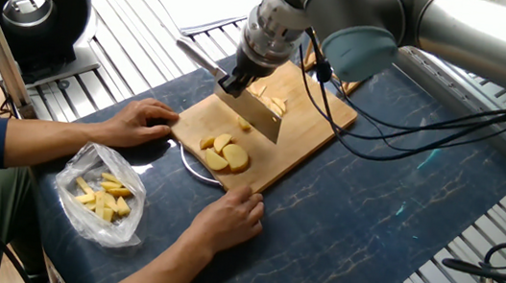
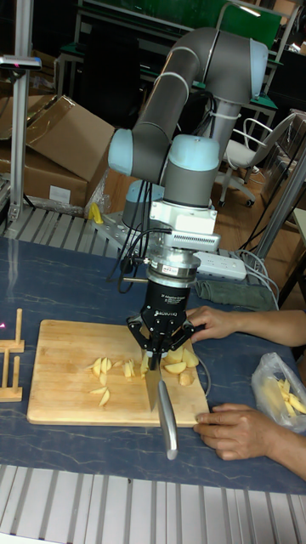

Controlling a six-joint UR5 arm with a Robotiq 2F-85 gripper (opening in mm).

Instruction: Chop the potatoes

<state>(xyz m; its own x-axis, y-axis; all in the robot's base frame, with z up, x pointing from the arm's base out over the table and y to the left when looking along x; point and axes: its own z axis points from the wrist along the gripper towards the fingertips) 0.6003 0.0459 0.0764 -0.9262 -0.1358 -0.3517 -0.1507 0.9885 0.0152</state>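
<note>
Pale yellow potatoes lie on a wooden cutting board [image 1: 308,129]: rounded slices [image 1: 223,153] near its front corner, a small chunk [image 1: 244,124] by the blade, and thin pieces [image 1: 273,102] behind it. My gripper [image 1: 235,81] is shut on a knife [image 1: 262,116], whose blade stands on edge across the board between the slices and the thin pieces. In the tall fixed view the gripper [image 2: 158,347] grips the knife [image 2: 162,399] from above. There the thin potato pieces [image 2: 107,371] lie left of the blade and the chunks [image 2: 179,362] right of it.
A person's hands [image 1: 144,120] [image 1: 230,216] rest at two of the board's corners. A clear plastic bag [image 1: 107,197] of yellow pieces lies on the blue mat. A wooden rack [image 2: 10,357] stands beside the board, a black round device [image 1: 28,0] at the far left, and cables [image 1: 430,115] trail on the right.
</note>
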